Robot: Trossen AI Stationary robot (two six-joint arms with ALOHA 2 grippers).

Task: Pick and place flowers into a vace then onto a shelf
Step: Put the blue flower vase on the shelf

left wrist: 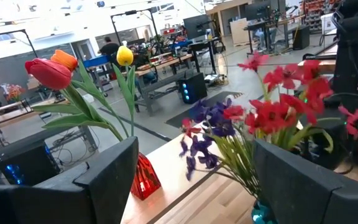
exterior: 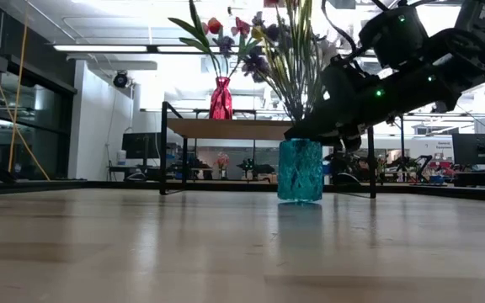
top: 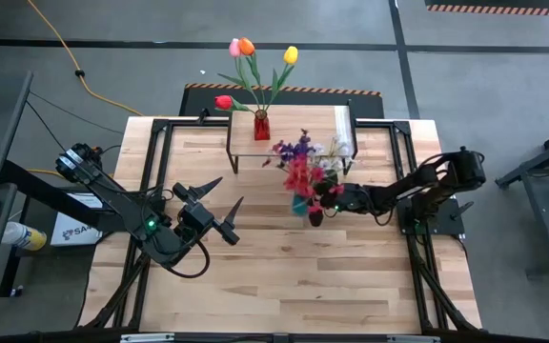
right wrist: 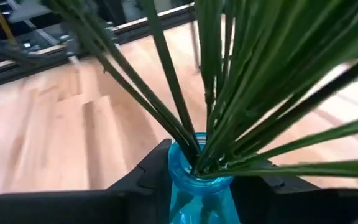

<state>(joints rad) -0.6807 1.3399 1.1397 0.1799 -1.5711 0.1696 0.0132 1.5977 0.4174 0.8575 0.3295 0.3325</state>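
The right gripper [right wrist: 199,186] is clamping the neck of the teal vase [exterior: 300,171], one dark finger on each side of the rim, as the right wrist view is showing at its lower centre. The vase is standing upright on the tabletop [top: 284,276]; its long axis is running vertically, with the green stems [right wrist: 229,81] fanning upward out of the mouth. The purple and red blossom sprays [top: 303,170] are sitting in this vase, just right of centre in the high view.

The shelf [top: 289,143] is lying toward the upper centre of the high frame, just beyond the vase, and is already carrying the red vase [top: 261,125] of tulips [top: 246,48]. The coming move is judged to require lifting above the shelf top before travelling toward it.

The left gripper [top: 215,211] is waiting at lower left with fingers spread wide, well apart from the vase; the right arm is nearer.

The low view is showing the height gap between vase base and shelf top, which the high view is not showing.
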